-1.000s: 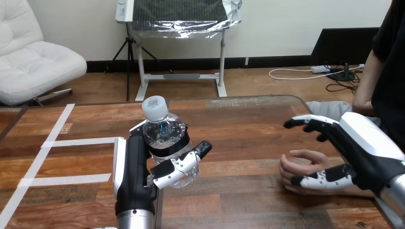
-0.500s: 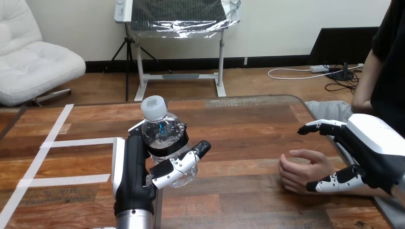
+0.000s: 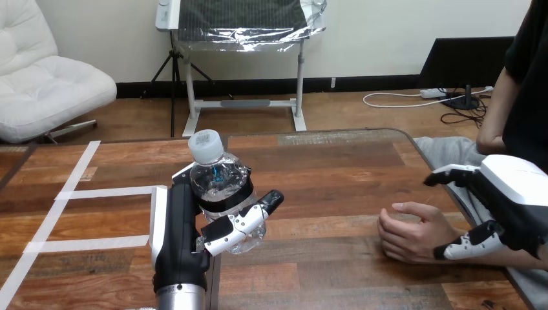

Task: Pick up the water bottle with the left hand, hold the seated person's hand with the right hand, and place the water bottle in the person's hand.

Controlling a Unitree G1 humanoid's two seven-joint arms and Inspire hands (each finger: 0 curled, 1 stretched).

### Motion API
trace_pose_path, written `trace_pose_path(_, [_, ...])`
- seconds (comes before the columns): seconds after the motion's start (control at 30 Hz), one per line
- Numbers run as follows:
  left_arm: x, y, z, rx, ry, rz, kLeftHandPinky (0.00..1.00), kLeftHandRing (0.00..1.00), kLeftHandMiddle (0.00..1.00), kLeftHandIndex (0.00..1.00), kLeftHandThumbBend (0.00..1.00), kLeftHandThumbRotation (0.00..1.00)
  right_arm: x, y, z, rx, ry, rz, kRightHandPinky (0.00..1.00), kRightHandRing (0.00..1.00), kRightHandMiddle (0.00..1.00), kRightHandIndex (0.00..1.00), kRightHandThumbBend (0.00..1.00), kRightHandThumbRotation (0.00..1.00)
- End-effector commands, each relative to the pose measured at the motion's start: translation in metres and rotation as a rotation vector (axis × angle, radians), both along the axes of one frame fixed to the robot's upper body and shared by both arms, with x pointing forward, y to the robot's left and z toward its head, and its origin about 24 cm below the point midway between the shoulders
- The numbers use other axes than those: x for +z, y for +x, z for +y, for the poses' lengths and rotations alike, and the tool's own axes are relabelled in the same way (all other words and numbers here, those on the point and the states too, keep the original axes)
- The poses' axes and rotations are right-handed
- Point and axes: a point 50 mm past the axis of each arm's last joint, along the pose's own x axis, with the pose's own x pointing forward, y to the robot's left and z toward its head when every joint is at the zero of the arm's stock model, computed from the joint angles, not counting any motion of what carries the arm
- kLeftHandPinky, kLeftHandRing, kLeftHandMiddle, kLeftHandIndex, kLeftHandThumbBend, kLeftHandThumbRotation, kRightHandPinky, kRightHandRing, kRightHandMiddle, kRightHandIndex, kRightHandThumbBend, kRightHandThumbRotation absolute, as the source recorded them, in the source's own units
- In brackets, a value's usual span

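**Right hand (image 3: 514,203) drawn back along the wrist; bottle (image 3: 218,190) kept upright at the left**

Over the last second the right hand has been pulled rightward, away from the person's hand (image 3: 410,232) and further back along the wrist. The bottle has stayed practically in place. The right hand's fingers are spread apart. The upper ones reach out over the wrist without closing on it, and the thumb lies along its near side. Nothing is clasped, and whether the thumb touches the wrist cannot be told.

At the left, the left hand (image 3: 178,226) is clamped on the bottle, with the thumb wrapped across the front of the lower body and the fingers hidden behind it. The bottle is held left of centre over the table (image 3: 336,168), well apart from the person's hand, which rests loosely curled near the right edge. The base is clear of the wood.

The bottle is small, clear and thin-walled, so it is judged light, smooth enough to slip, and likely to dent under a hard squeeze. The dark band around the middle, where it is already gripped, is judged the stiffest place to hold.

Its long axis is near vertical, with the cap (image 3: 207,145) uppermost and leaning a little to the far left.
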Motion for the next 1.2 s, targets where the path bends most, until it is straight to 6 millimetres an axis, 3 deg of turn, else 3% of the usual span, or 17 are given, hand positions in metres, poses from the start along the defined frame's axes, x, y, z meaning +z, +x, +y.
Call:
trace_pose_path(0.0, [0.017,0.006,-0.006,-0.012,-0.042,-0.092,0.35,0.39,0.43,0.45,0.68,0.0,0.019,0.014,0.002,0.021,-0.041,-0.048,0.78,0.84,0.84,0.8,0.84,0.0])
trace_pose_path(1.17, [0.019,0.006,-0.005,-0.011,-0.032,-0.1,0.35,0.39,0.44,0.45,0.67,0.0,0.008,0.032,-0.014,-0.066,-0.171,0.127,0.85,0.9,0.89,0.85,0.79,0.0])
